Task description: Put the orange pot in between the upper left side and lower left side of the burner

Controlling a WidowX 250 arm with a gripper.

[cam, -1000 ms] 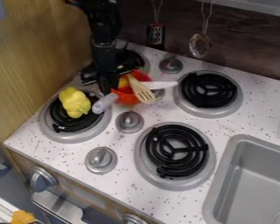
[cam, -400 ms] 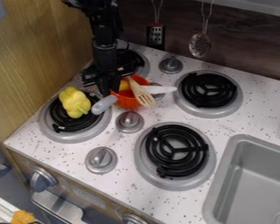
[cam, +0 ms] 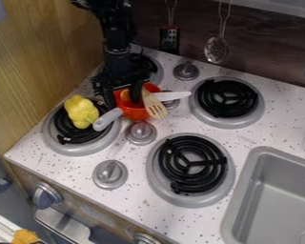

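A wooden panel bounds the left. The yellow pepper sits on the lower left burner; a grey handle crosses that burner's right edge. The end effector is spread wide at the orange pot, 1 finger inside it. The pot is between the 2 left burners, toward their right edges, with a wooden spatula in it. Speckled counter runs between it and the 2 right burners.
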